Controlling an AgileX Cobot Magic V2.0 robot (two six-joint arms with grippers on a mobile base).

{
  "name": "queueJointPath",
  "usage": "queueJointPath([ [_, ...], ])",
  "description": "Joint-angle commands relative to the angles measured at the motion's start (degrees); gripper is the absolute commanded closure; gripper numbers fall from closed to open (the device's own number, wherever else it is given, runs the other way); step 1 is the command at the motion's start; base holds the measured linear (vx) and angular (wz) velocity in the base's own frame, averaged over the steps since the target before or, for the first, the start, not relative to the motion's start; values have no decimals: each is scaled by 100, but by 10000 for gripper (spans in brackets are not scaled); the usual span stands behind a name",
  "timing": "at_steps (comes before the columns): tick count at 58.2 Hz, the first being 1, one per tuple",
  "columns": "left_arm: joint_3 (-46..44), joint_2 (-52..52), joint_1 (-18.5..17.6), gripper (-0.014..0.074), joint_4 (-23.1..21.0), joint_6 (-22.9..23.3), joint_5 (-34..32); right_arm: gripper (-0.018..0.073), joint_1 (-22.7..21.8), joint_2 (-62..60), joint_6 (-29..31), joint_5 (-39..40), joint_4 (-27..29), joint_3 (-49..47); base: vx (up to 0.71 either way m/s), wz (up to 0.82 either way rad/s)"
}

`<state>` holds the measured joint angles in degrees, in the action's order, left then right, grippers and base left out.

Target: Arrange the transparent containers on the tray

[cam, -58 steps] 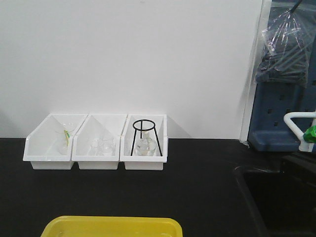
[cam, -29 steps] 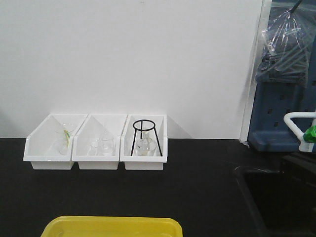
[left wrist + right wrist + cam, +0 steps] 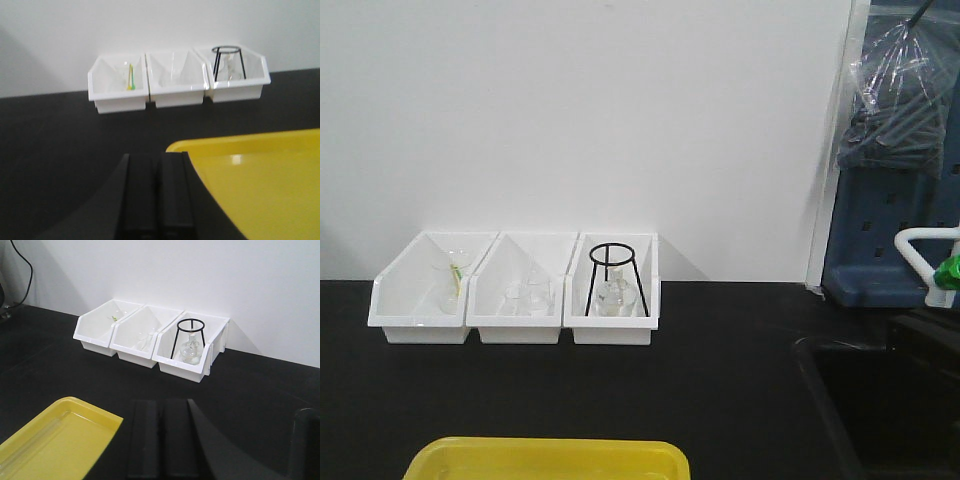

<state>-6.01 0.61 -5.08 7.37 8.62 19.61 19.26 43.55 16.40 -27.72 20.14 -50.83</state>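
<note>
Lying at the near edge of the black bench, the yellow tray shows only its far rim in the front view; both wrist views show its floor bare, with nothing standing on it; no test tubes can be made out anywhere in the views. The left gripper hangs just left of the tray's corner, its two black fingers pressed together with no gap and nothing between them; the right gripper sits just right of the tray, fingers likewise closed flat against each other and holding nothing.

Well beyond the tray, three white bins stand side by side against the white wall, touching one another; the left bin holds clear glassware with a yellow-green piece, the middle bin more clear glassware, too faint to name; the right bin holds a black wire tripod over a small clear flask. A dark sink is sunk into the bench at the right; above it are a white tap with a green fitting, a blue panel and a clear plastic bag.
</note>
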Motion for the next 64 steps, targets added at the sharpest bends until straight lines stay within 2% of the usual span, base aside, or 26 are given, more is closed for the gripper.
queueJointPath([
  [1, 385, 91, 69, 605, -64, 39, -978, 553, -32, -23, 32, 392, 63, -158, 0, 1],
  [8, 1021, 91, 74, 605, -261, 39, -2035, 553, -32, -23, 32, 393, 63, -158, 0, 0],
  [11, 952, 83, 74, 605, -310, 32, -1823, 553, -32, -23, 32, 391, 63, -158, 0, 0],
  [18, 938, 83, 74, 605, -341, 25, -1772, 553, -32, -23, 32, 391, 63, -158, 0, 0],
  [64, 932, 83, 74, 605, -341, 25, -1767, 552, -32, -23, 32, 391, 58, -158, 0, 0],
])
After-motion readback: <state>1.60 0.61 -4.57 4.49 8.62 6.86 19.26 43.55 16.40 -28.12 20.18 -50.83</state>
